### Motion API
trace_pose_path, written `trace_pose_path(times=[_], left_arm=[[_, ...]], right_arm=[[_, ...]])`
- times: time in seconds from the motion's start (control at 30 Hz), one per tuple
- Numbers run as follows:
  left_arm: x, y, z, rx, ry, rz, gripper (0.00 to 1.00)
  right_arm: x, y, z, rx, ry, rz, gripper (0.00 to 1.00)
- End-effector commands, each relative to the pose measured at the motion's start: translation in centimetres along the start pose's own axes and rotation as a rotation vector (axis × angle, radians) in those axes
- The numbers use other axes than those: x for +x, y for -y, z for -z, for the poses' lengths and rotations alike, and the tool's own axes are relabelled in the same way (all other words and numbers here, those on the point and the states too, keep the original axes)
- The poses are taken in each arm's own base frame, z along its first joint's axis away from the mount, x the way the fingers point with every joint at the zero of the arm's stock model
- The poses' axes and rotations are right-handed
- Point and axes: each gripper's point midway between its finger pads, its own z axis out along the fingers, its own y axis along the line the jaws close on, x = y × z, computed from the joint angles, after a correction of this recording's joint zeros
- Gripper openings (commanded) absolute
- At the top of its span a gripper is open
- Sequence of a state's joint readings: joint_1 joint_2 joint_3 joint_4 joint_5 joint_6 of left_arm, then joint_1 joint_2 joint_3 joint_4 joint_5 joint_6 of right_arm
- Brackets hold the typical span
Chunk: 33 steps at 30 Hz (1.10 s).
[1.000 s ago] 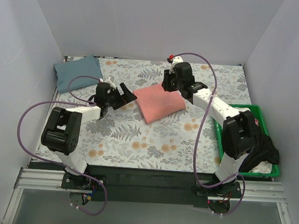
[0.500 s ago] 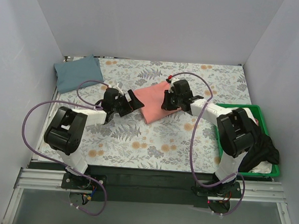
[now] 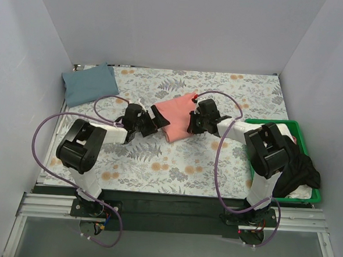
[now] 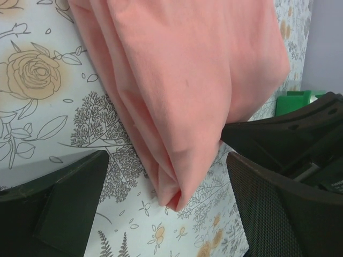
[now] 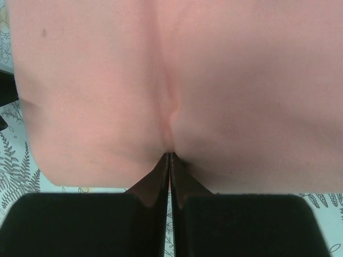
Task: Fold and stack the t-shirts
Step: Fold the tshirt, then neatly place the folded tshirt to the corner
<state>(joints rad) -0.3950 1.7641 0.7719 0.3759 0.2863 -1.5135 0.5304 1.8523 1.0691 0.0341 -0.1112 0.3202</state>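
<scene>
Two shirts: pink shirt point(image 3: 177, 112) folded at frame centre; blue shirt point(image 3: 88, 84) upper left, likely stack base. Pink edge pinched by right gripper point(image 5: 170, 155), probably for carrying; left gripper point(image 4: 170, 206) spread wide, straddles corner.

High rear camera looks down; both wrist cameras closely share pink t-shirt point(image 4: 182, 80).

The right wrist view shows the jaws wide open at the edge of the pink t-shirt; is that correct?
Not quite: the right gripper has its jaws shut, pinching the edge of the pink t-shirt, as the right wrist view shows.
</scene>
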Motion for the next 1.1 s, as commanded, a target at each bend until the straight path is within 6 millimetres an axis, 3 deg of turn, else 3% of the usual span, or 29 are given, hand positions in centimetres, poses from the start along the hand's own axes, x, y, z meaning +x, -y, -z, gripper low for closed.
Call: trace_pose_path(times=[0.0,0.23,0.67,0.93,1.03,1.07], left_arm=[[0.8,-1.8,-1.0,-0.095,0.003,0.023,0.92],[1.6,-2.8,-2.4,-0.158,0.013,0.043,0.9],[3.9,-4.1,-5.5,-0.215,-0.033,0.023,0.61],[3.7,-3.6,-6.5,-0.202,-0.03,-0.007,0.34],[3.0,-4.1,-6.6,-0.234,-0.009,-0.04,0.0],[2.4,-3.7,-6.8,-0.232,0.004,-0.054,0.0]], right_arm=[[1.0,1.0,0.5,0.041,-0.022,-0.01,0.05],[1.5,0.4,0.6,0.002,-0.039,-0.008,0.03],[1.7,-0.2,1.2,-0.027,-0.039,0.0,0.01],[1.7,-0.2,1.2,-0.034,-0.038,0.007,0.01],[1.4,-0.3,1.6,-0.033,-0.027,0.014,0.01],[1.2,-0.5,1.9,-0.046,-0.023,0.014,0.01]])
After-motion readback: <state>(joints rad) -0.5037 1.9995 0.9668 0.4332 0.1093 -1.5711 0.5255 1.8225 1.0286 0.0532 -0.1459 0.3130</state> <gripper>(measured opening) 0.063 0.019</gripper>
